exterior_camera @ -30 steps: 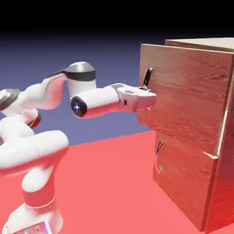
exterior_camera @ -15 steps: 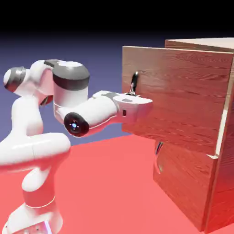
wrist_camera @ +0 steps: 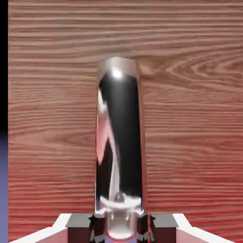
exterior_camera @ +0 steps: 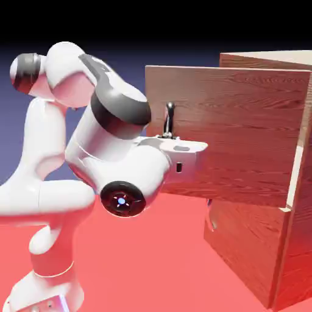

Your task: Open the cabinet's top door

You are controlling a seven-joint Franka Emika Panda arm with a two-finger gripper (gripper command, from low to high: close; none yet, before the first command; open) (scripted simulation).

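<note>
Hand [wrist_camera: 120, 227] pinching the handle [exterior_camera: 169, 119]; top door [exterior_camera: 244, 134] swung further out, seemingly about halfway

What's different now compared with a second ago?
The top door has come further out toward the exterior view's left, drawn by the pincer, still clamped on its handle. The arm folded back and upward. The cabinet and its lower panel stayed put.

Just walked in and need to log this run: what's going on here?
A white robot arm's gripper is shut on the curved dark metal bar handle of the tall reddish-brown wood-grain cabinet. Its upper front panel, the top door, stands well out from the cabinet's front. The lower panel looks closed.
</note>
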